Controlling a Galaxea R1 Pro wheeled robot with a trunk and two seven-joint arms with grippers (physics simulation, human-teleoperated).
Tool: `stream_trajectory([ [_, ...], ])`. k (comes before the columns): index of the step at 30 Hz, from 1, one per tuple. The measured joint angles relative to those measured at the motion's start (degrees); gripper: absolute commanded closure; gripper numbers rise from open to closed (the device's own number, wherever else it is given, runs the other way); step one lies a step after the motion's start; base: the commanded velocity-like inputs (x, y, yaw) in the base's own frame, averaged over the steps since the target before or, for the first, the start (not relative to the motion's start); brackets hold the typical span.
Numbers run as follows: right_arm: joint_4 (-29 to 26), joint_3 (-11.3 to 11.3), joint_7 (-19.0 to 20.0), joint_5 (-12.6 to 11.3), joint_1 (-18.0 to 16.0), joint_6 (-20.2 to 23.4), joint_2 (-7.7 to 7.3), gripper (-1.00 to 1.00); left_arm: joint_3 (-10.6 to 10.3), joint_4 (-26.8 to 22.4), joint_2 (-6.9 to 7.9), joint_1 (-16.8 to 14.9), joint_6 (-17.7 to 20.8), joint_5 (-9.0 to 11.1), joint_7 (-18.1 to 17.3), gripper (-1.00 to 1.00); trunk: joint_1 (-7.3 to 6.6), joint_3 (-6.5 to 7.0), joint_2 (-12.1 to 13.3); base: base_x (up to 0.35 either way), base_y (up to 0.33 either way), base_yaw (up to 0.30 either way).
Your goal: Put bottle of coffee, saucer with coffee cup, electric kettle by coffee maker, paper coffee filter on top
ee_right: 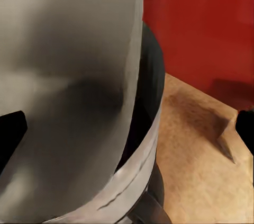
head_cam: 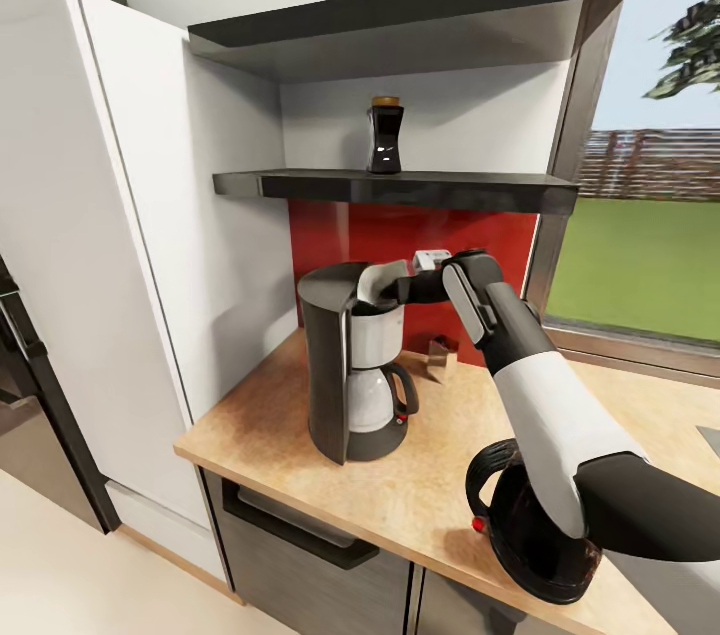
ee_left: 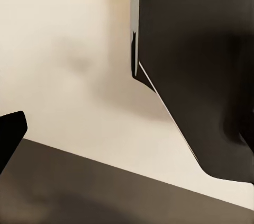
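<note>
The coffee maker [head_cam: 350, 370] stands at the left end of the kitchen countertop [head_cam: 470, 415]. The off-white paper coffee filter [head_cam: 383, 279] sits tilted in its top basket. My right gripper [head_cam: 398, 288] is right beside the filter. In the right wrist view the filter [ee_right: 69, 75] lies close up between the spread fingers of my right gripper [ee_right: 127, 134], which is open over the basket rim. The bottle of coffee [head_cam: 384, 135] stands on the kitchen shelf [head_cam: 300, 183]. The electric kettle [head_cam: 525, 530] sits at the counter's front, partly behind my right arm. My left gripper [ee_left: 127, 134] looks open.
A tall white cabinet [head_cam: 130, 215] closes off the counter's left end. An upper shelf [head_cam: 400, 15] hangs above the lower one. A small brown box [head_cam: 440, 355] sits by the red backsplash. A window [head_cam: 640, 245] lies to the right. The left wrist view looks at pale floor and a dark cabinet front [ee_left: 201, 65].
</note>
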Motion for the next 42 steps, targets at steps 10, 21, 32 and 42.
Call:
stream_trajectory([
  [10, -0.4, -0.1, 0.0, -0.1, 0.0, 0.0, 0.07, -1.00, 0.0, 0.0, -0.02, 0.0, 0.0, 0.0, 0.0, -1.00, 0.00, 0.00, 0.0, 0.000, 0.000, 0.000],
  [21, -6.8, -0.4, 0.0, -0.3, 0.0, 0.0, 0.34, -1.00, 0.0, 0.2, -0.03, 0.0, -0.1, 0.1, 0.0, -1.00, 0.00, 0.00, 0.0, 0.000, 0.000, 0.000],
  [32, -8.9, -0.4, 0.0, -0.2, 0.0, 0.0, 0.27, -1.00, 0.0, 0.2, -0.03, 0.0, -0.1, 0.0, 0.0, -1.00, 0.00, 0.00, 0.0, 0.000, 0.000, 0.000],
  [42, -10.6, -0.3, 0.0, -0.4, 0.0, 0.0, 0.26, -1.00, 0.3, -0.1, -0.03, 0.0, -0.1, 0.1, 0.1, -1.00, 0.03, 0.01, 0.0, -0.238, 0.000, 0.000],
])
